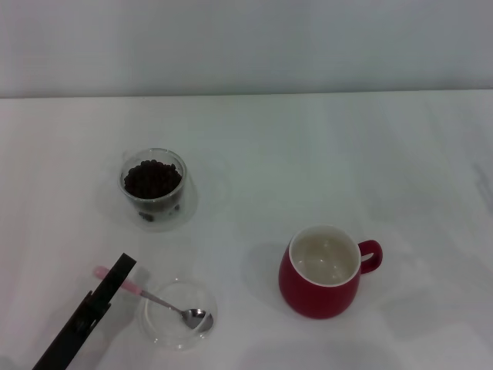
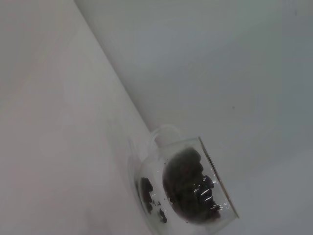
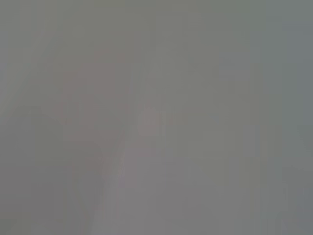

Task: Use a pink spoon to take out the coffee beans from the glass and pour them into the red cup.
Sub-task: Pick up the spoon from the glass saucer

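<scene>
The glass (image 1: 154, 185), holding a heap of dark coffee beans (image 1: 152, 179), stands at the back left of the white table. It also shows in the left wrist view (image 2: 161, 161), with the beans (image 2: 188, 188) inside. The red cup (image 1: 323, 297), white inside and with nothing in it, stands at the front right with its handle to the right. The pink spoon (image 1: 166, 302) lies with its metal bowl in a shallow clear dish (image 1: 173, 335) and its pink handle pointing left. My left gripper (image 1: 122, 270) is a black bar over the handle's end, crossing it. The right gripper is out of view.
The white table (image 1: 308, 169) runs back to a pale wall. The dish with the spoon sits near the front edge, left of the red cup. The right wrist view shows only a plain grey blur.
</scene>
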Motion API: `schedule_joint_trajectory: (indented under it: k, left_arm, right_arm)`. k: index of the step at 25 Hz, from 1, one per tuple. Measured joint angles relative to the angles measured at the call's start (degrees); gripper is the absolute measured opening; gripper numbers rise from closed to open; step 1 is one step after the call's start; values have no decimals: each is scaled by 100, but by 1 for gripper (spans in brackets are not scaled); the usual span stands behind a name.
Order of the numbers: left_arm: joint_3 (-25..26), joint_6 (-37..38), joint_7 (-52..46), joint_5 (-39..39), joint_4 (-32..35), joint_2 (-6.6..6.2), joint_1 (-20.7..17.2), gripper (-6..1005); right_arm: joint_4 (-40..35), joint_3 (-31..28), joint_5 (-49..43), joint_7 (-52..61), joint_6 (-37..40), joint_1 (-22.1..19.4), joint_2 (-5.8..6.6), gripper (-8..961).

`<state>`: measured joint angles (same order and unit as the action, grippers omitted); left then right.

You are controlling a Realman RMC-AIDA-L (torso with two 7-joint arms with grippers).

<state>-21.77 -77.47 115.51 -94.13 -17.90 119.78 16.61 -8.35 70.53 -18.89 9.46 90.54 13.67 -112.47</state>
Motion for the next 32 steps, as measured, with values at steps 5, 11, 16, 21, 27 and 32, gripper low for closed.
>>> schedule_joint_trajectory:
  k: [5, 11, 16, 21, 27, 32]
  left_arm:
    - [8, 38, -9, 0, -43, 8, -4, 554]
    - [6, 37, 4, -10, -76, 11, -1, 361]
    - [10, 1, 4, -36, -75, 11, -9, 232]
    - [14, -143, 5, -42, -67, -10, -37, 141]
    - [-2, -424, -54, -3, -30, -48, -77, 125]
    - [-37, -745, -296, 63, 273, -58, -139, 124]
  right_arm:
    - [8, -6, 0, -26, -87, 39, -11, 514]
    - [8, -7, 0, -91, -115, 44, -18, 514]
    - [9, -24, 0, -146, -134, 56, -34, 514]
    - [9, -32, -1, -152, -134, 57, -57, 514]
    - [10, -33, -1, -176, -94, 51, -105, 514]
    - [9, -40, -1, -545, -70, 48, -210, 514]
